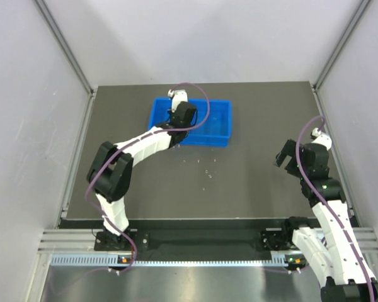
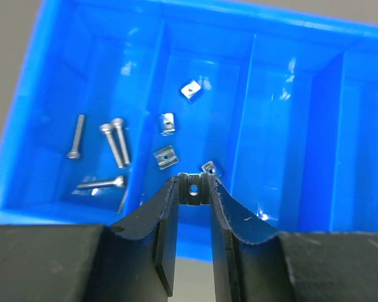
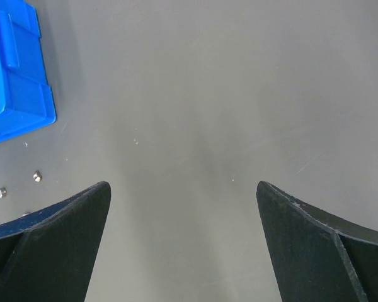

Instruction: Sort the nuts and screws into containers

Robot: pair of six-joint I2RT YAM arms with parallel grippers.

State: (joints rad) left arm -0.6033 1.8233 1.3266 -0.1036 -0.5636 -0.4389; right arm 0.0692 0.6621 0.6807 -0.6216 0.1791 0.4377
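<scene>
Left gripper (image 2: 193, 187) pinched one nut (image 2: 193, 190) between its fingertips, low centre of the left wrist view, above the blue tray (image 2: 290, 126). Four more nuts (image 2: 167, 123) lay in the tray's second compartment from the left, and the screws (image 2: 116, 143) in the leftmost. Right gripper (image 3: 183, 195) stood spread wide over the dark table (image 3: 239, 94), with loose small pieces (image 3: 36, 175) at lower left of its view.

Bright even light; glare specks on containers (image 2: 290, 66).

My left arm (image 1: 145, 141) and right arm (image 1: 332, 217) are white-shelled with black joint housings, each trailing a purple cable (image 1: 206, 100), ending in matte black curved fingers (image 3: 50, 233).
</scene>
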